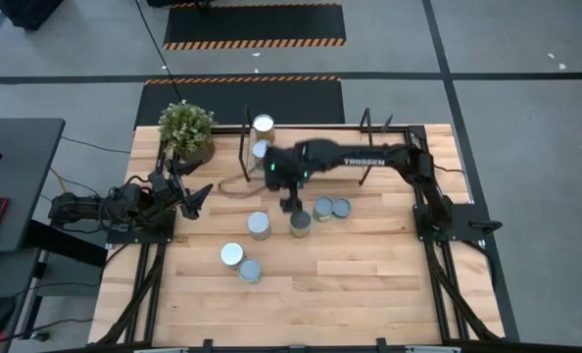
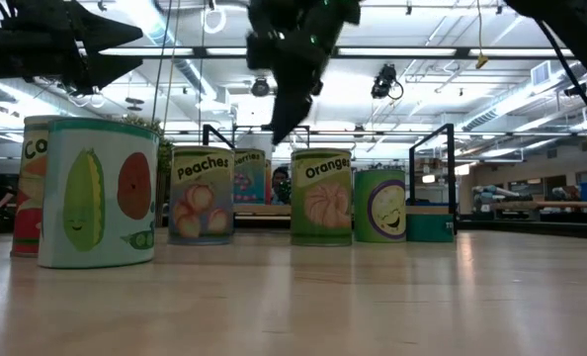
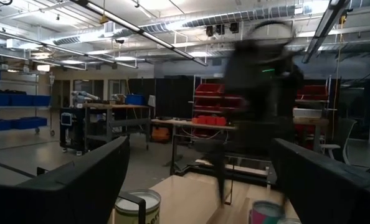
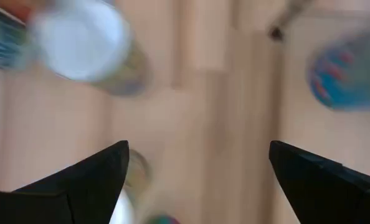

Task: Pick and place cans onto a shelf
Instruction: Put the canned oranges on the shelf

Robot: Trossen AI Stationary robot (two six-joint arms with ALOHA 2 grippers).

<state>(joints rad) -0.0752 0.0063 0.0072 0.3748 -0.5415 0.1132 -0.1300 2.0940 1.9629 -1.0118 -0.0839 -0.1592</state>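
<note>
Eight small cylindrical cans with shiny silver round tops show in the high view, all resting on the light wooden tabletop [image 1: 369, 275] or on the shelf. Two stand on the shelf [image 1: 234, 162], a light wood board flanked by thin black metal upright frames at about twelve o'clock on the tabletop: one can [image 1: 264, 125] at the far edge and a second [image 1: 261, 150] just nearer. Four cluster near the centre: one can [image 1: 259, 225] toward nine o'clock of the group, one [image 1: 300, 223] beside it, and a touching pair [image 1: 323, 209] and [image 1: 341, 208] toward three o'clock. Two more sit touching each other toward six o'clock, a can [image 1: 232, 255] and a can [image 1: 249, 270]. In the low view the labels read as fruit and vegetable pictures, among them a green can marked Oranges [image 2: 321, 196] and a can marked Peaches [image 2: 202, 194]. One potted green plant [image 1: 186, 128] stands at about ten o'clock. The right tool [image 1: 289, 203] hangs over the middle of the tabletop, just above the central cluster, its two dark fingers spread wide and holding nothing. The left tool [image 1: 195, 199] waits at nine o'clock near the plant, its fingers also spread apart and empty.
</note>
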